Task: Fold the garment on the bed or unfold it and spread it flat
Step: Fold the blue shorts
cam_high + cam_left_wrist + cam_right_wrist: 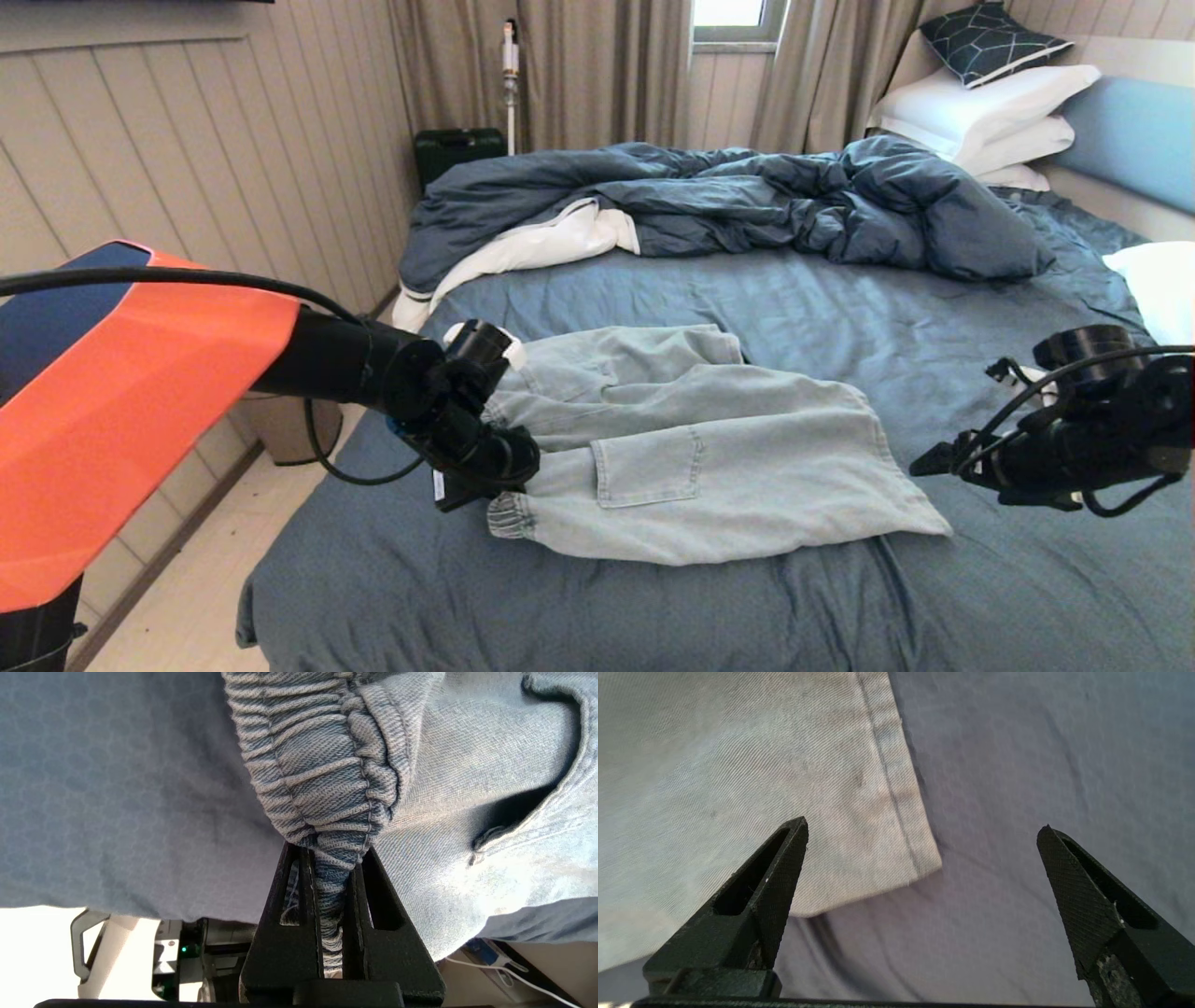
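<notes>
Head view: the garment [691, 448], pale washed-denim shorts with a square patch pocket, lies on the bed [840, 308] sheet, nearer than the rumpled duvet [747, 201]. Left wrist view: the left end effector [334, 868] is clamped on the gathered elastic waistband, a sensible hold since the cloth looks soft, limp and light. Right wrist view: the right end effector [922, 833] hovers spread wide over the hem corner, gripping nothing.

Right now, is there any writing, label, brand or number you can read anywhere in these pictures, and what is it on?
None can be read.
The shorts show no printed tag or brand in any view.
The left gripper, shut on the waistband, bears no marking.
A small white tag under the left arm's wrist is too small to read.
The right gripper, open, is plain black.
</notes>
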### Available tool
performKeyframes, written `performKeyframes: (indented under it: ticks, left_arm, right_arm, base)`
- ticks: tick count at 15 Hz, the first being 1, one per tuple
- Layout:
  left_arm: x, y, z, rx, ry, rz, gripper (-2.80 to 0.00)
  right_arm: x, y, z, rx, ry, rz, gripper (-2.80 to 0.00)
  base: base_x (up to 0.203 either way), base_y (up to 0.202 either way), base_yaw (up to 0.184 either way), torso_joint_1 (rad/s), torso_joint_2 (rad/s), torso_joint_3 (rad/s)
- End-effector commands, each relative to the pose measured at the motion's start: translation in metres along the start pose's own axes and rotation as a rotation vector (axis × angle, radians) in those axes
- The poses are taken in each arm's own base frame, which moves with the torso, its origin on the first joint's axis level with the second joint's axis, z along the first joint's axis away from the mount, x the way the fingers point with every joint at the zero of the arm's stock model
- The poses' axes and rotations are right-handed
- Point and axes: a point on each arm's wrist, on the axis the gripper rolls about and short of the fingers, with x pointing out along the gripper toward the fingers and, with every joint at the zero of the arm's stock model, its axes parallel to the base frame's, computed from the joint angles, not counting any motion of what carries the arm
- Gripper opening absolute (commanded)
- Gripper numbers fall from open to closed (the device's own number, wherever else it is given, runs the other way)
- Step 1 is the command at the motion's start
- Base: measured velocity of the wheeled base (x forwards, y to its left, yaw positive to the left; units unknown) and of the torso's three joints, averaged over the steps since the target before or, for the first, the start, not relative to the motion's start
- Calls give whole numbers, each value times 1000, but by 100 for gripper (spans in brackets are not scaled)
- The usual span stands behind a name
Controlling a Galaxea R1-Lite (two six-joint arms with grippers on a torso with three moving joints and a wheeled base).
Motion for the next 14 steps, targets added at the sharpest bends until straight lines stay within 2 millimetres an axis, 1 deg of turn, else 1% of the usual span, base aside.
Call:
performKeyframes:
  ticks: [1,3,4,9,10,11,14]
  left_arm:
    - [-2,1,-2,-7,3,3,-280]
    - [-1,2,-2,-6,5,6,-280]
    - [-1,1,-2,-5,3,5,-280]
    - [3,1,-1,-4,8,11,-280]
    - [3,1,-1,-3,7,10,-280]
    - [4,0,-2,-2,8,9,-280]
    - [4,-1,-1,1,3,5,-280]
  right_arm:
    - [19,8,-3,-39,47,4,0]
    - [37,6,-8,-76,99,3,0]
    - [44,11,-11,-95,120,10,0]
    - [56,18,-14,-108,145,16,0]
    - [59,19,-15,-109,149,18,-106]
    - [61,22,-15,-115,153,20,-280]
    - [61,24,-15,-119,151,22,-280]
  base:
    - [0,0,0,0,0,0]
    - [0,0,0,0,0,0]
    - [0,0,0,0,0,0]
    - [0,0,0,0,0,0]
    - [0,0,0,0,0,0]
    - [0,0,0,0,0,0]
    - [0,0,0,0,0,0]
